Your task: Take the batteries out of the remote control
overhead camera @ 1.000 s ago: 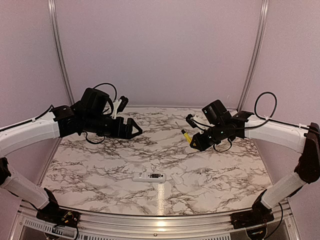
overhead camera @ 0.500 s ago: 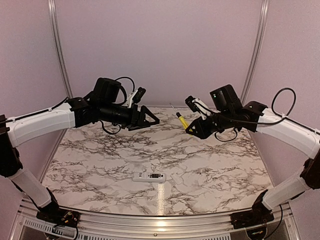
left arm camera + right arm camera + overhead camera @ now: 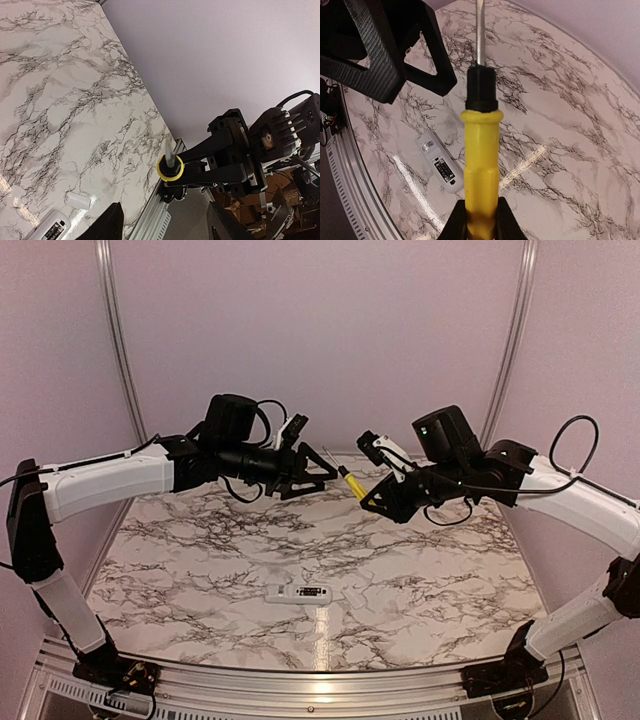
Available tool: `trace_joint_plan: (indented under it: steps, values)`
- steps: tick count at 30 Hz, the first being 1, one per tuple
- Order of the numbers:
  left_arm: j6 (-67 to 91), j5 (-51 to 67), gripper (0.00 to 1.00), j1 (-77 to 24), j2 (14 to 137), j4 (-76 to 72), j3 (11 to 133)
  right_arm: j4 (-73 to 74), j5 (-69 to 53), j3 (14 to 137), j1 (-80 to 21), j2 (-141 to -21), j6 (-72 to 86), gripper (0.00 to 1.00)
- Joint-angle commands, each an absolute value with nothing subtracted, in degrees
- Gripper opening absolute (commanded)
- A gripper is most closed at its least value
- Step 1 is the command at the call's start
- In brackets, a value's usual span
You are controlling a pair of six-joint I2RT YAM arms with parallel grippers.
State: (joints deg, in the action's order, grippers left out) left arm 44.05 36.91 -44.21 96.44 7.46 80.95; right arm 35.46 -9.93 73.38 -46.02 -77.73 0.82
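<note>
The white remote control lies on the marble table near the front, its dark compartment facing up. I cannot make out separate batteries inside it. It also shows in the left wrist view. My right gripper is shut on the yellow-handled screwdriver and holds it high over the table, shaft toward the left gripper; the right wrist view shows the handle between its jaws. My left gripper is open and empty, level with the screwdriver tip, and it also shows in the left wrist view.
A small flat white cover piece lies on the table just right of the remote. The table's metal front rail runs along the near edge. Purple walls close in the back and sides.
Both arms have risen and swung toward the middle. The right gripper carried the screwdriver up and left, so its tip now lies close to the left gripper's open fingers.
</note>
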Motion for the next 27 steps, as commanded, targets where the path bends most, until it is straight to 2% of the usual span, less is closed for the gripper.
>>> trace_joint_plan:
  steps: [1, 16, 24, 27]
  values:
    - [47.8, 39.2, 0.59, -44.0, 97.7, 1.0, 82.6, 37.5, -9.0, 76.6, -46.6, -77.4, -0.5, 0.00]
    - [52.7, 38.0, 0.44, -44.0, 100.6, -2.1, 83.7, 37.2, -11.4, 74.8, -46.6, -74.6, -2.5, 0.00]
    - [55.5, 39.5, 0.41, -44.0, 102.0, -5.7, 83.7, 37.1, -11.9, 74.3, -46.6, -74.4, -2.9, 0.00]
    - [56.0, 40.3, 0.43, -44.0, 102.1, -6.9, 83.8, 37.1, -11.5, 74.2, -46.6, -74.6, -2.9, 0.00]
